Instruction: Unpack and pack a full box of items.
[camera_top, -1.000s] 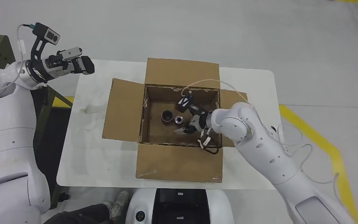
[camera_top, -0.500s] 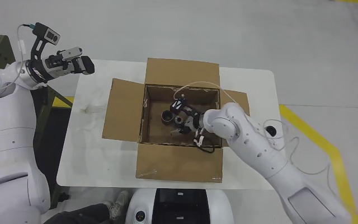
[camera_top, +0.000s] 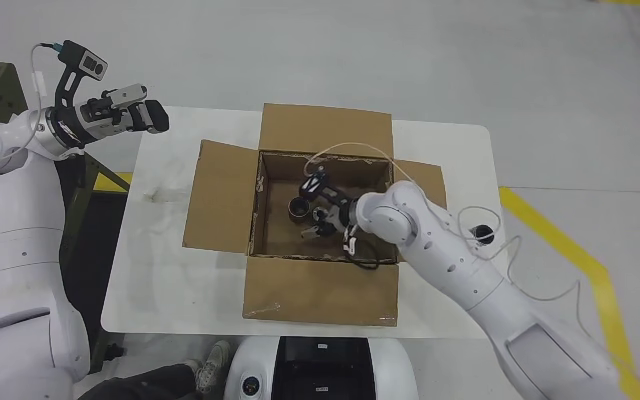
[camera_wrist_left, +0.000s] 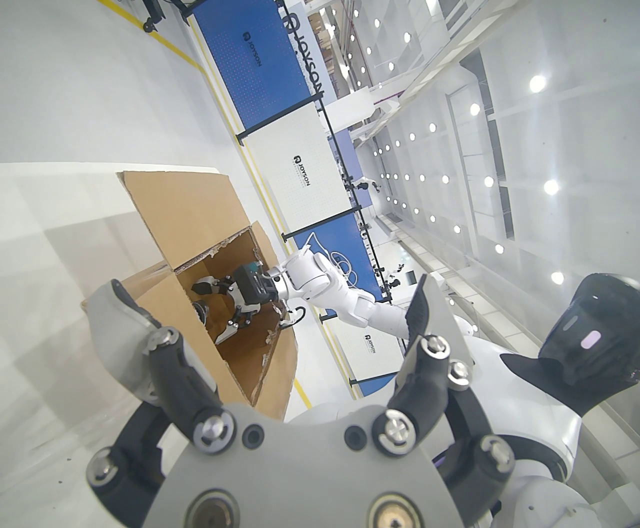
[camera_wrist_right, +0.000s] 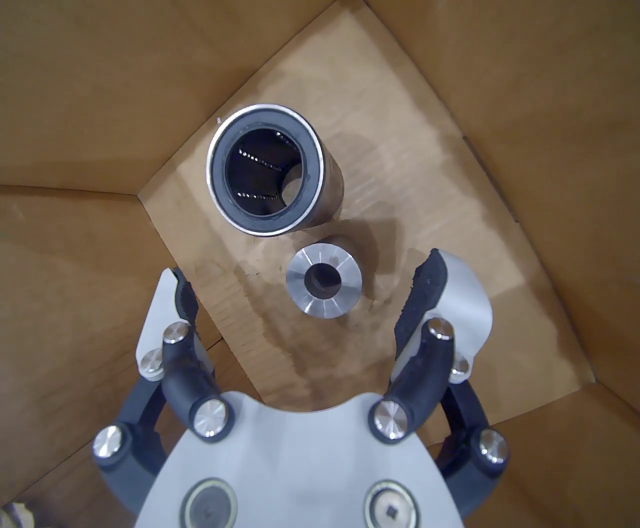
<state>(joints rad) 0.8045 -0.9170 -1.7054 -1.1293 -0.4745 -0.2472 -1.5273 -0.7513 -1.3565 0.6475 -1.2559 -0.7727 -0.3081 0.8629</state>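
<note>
An open cardboard box (camera_top: 222, 205) stands on the white table (camera_top: 160, 270). On its floor stand two metal cylinders: a large sleeve with a black inner ring (camera_wrist_right: 265, 175) and, beside it, a small steel bushing (camera_wrist_right: 324, 286). My right gripper (camera_wrist_right: 302, 287) hangs open inside the box, above the small bushing, one finger on each side and not touching it. In the top view the right gripper (camera_top: 314, 214) sits next to the large sleeve (camera_top: 298, 208). My left gripper (camera_top: 155, 115) is held open in the air off the table's far left corner, holding nothing.
The box's four flaps (camera_top: 325, 128) are folded outward, and its walls close in around the right gripper. From the left wrist view the box (camera_wrist_left: 200, 225) appears with the right gripper (camera_wrist_left: 220, 310) inside it. Bare table lies left of the box.
My right gripper has moved leftward inside the box, from beside the cylinders to over the small bushing. The left arm has not moved.
</note>
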